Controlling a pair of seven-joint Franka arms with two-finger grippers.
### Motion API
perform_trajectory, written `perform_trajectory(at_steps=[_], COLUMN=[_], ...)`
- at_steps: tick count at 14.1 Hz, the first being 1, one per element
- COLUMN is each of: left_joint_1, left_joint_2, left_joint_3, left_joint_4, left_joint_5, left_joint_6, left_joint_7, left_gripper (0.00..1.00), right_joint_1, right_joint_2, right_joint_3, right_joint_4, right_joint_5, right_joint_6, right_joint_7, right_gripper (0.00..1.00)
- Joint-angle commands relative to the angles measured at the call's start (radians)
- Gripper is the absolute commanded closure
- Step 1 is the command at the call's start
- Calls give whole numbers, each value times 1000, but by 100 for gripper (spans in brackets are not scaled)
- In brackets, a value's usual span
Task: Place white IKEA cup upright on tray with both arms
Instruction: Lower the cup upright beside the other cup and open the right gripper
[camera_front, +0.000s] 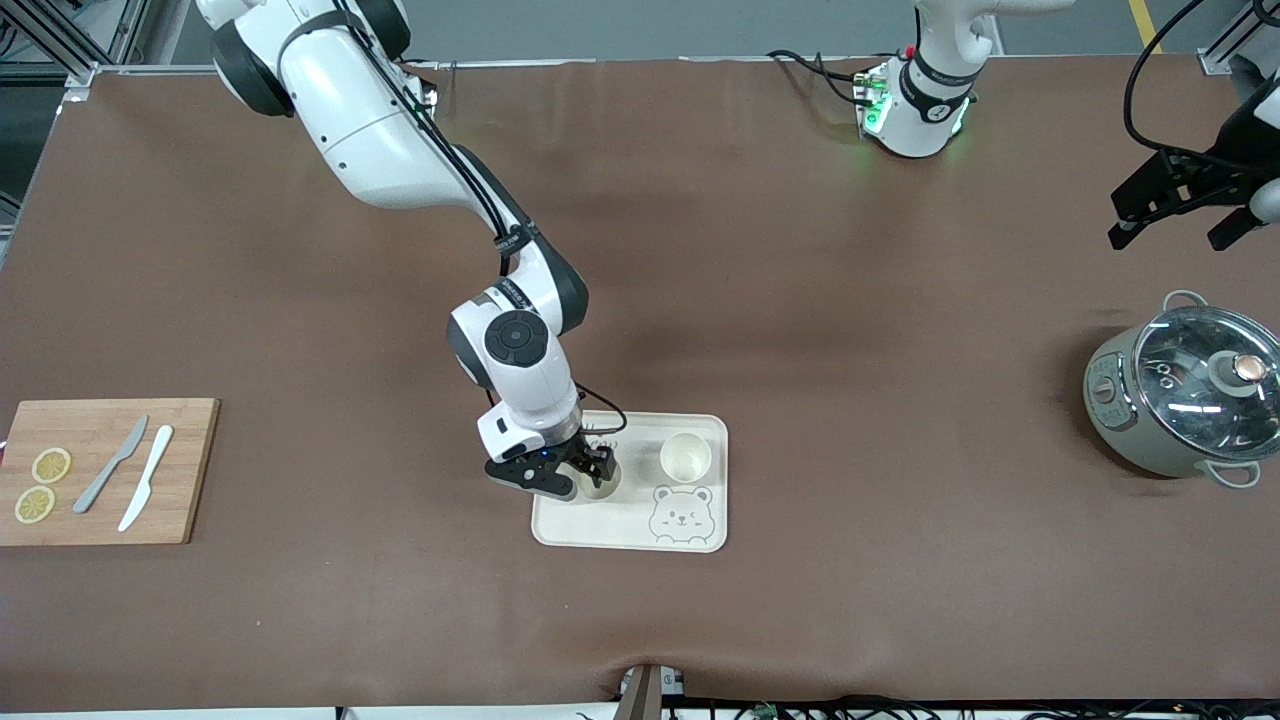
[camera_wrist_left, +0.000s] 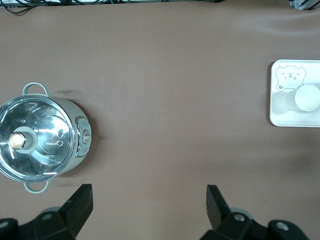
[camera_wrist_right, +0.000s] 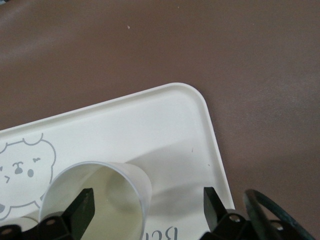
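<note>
A cream tray (camera_front: 700, 530) with a bear drawing lies on the brown table. Two white cups stand upright on it. One (camera_front: 685, 457) stands free, toward the left arm's end of the tray. The other (camera_front: 606, 488) is partly hidden under my right gripper (camera_front: 590, 474). In the right wrist view that gripper (camera_wrist_right: 147, 207) is open and low over the tray (camera_wrist_right: 165, 120). One finger is inside the cup's (camera_wrist_right: 125, 185) mouth and the other outside its wall. My left gripper (camera_front: 1175, 232) waits open and empty, high over the left arm's end of the table (camera_wrist_left: 149, 200).
A grey-green pot with a glass lid (camera_front: 1185, 390) stands at the left arm's end, also in the left wrist view (camera_wrist_left: 40, 137). A wooden cutting board (camera_front: 190, 470) with two knives and two lemon slices lies at the right arm's end.
</note>
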Motion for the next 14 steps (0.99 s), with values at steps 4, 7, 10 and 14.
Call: perform_trajectory(at_steps=[4, 7, 10, 14], left_joint_1=[23, 25, 25, 25], left_joint_2=[53, 59, 65, 67], left_joint_3=[-3, 0, 0, 0], left_joint_4=[70, 71, 71, 70], left_joint_5=[-22, -25, -25, -25], left_joint_6=[-25, -25, -25, -25], left_joint_7=[28, 68, 65, 63], left_gripper=[0, 0, 0, 0], right_joint_1=[0, 0, -12, -79], right_joint_2=[-51, -112, -181, -279], right_joint_3=[3, 9, 26, 26], right_joint_4=[10, 9, 9, 9], right_joint_5=[-26, -15, -3, 94], right_joint_6=[-97, -201, -308, -458], right_joint_7=[11, -13, -39, -211], right_gripper=[0, 0, 0, 0])
